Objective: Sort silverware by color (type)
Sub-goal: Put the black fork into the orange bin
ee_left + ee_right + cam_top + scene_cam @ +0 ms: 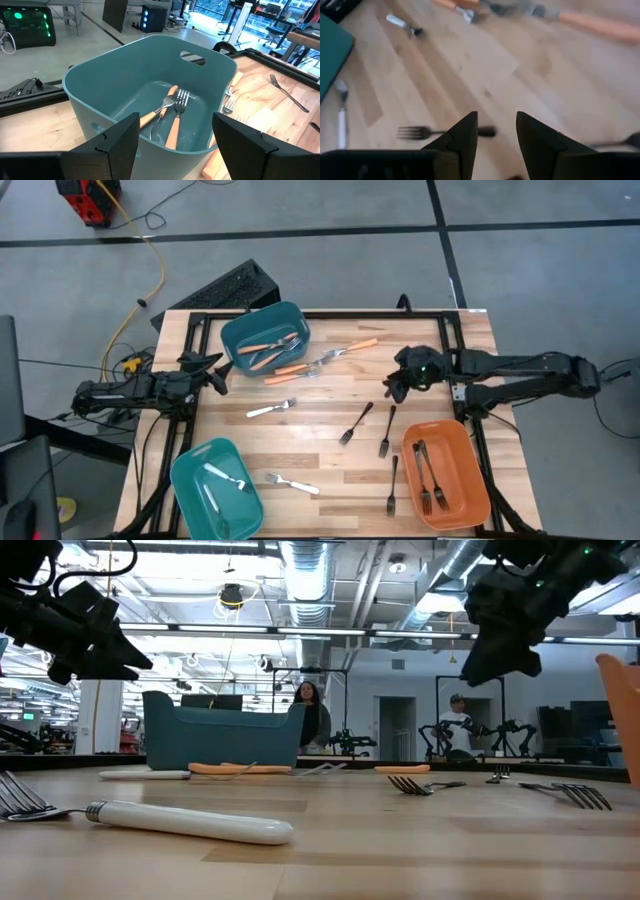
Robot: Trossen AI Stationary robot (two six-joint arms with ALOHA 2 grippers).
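Note:
Loose silverware lies on the wooden table [330, 395]: orange-handled forks [350, 348] beside the back teal bin [262, 338], white forks [272, 409] in the middle and front, and black forks [356, 422] right of centre. My right gripper [400, 385] hovers above the table near the black forks, open and empty; one black fork [445, 132] lies just ahead of its fingers [465, 137]. My left gripper [215, 370] waits open at the back teal bin's left side, facing the orange-handled forks [175, 117] inside that bin [100, 85].
A second teal bin [215, 490] at the front left holds a white fork. An orange bin [447, 475] at the front right holds black forks. A white fork [180, 820] lies closest in the low view. Two people [310, 710] stand in the room behind.

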